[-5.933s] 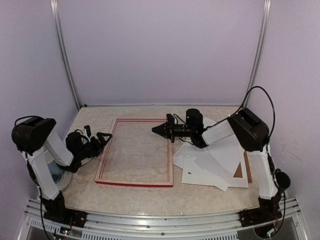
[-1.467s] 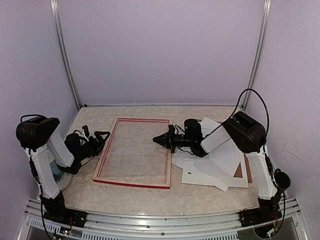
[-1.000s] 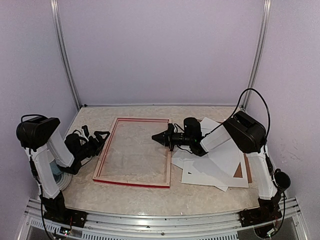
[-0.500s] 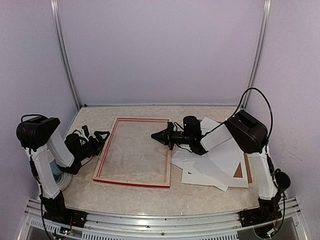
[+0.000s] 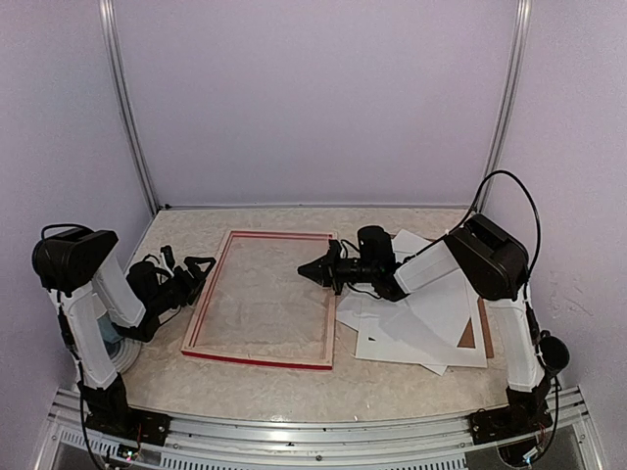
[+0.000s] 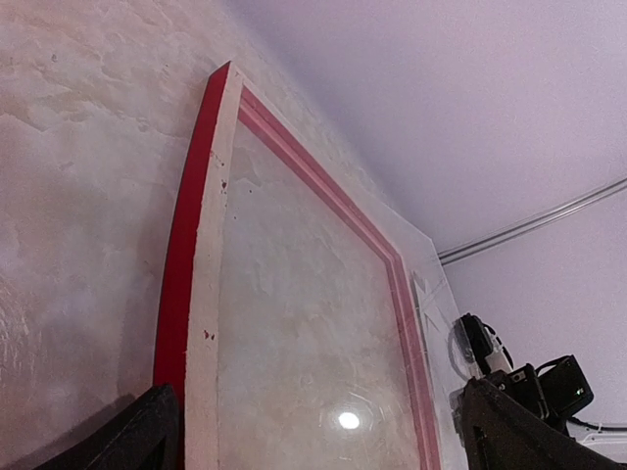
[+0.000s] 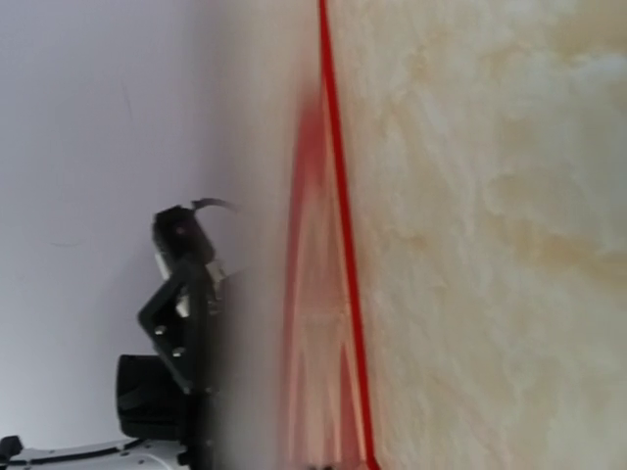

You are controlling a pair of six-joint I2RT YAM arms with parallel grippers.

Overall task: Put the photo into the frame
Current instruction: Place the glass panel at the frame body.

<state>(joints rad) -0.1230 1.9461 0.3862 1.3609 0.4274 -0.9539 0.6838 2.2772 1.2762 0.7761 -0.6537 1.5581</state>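
**On the table: frame lying back up, one arm at each side**

On the marble table (image 5: 392, 387) the frame (image 5: 201, 311) lies flat, a little left of the middle. Its pale wood back is turned up and the red shows on the outer edges and along the inner edges. The table pattern is visible through the pane (image 5: 265, 294), and the left wrist view shows one small spot of glare on the glass.

The left gripper (image 5: 191, 264) is low, just beside the left rail of the frame near its far half. Its claw is wide. In its own camera the two dark fingers (image 6: 147, 431) stand far apart at the bottom corners of the picture. The rail (image 6: 206, 294) runs away between them. I cannot tell if a finger touches the wood.

The right gripper (image 5: 304, 267) reaches in from the right, across the right rail, and its tip is above the far right part of the pane. From above, its fingers come together to one point, so the claw looks closed. Nothing is seen between them. Its own camera does not show the fingers. It shows the table, a thin red edge (image 7: 338, 225) of the frame, the wall, the left arm and much blur.

Right of the frame, under the right arm, several white sheets (image 5: 431, 313) lie in a loose pile that touches the right rail. All show a white side, so I cannot tell which one is the photo. A brown panel (image 5: 485, 328) shows at the right edge of the pile.
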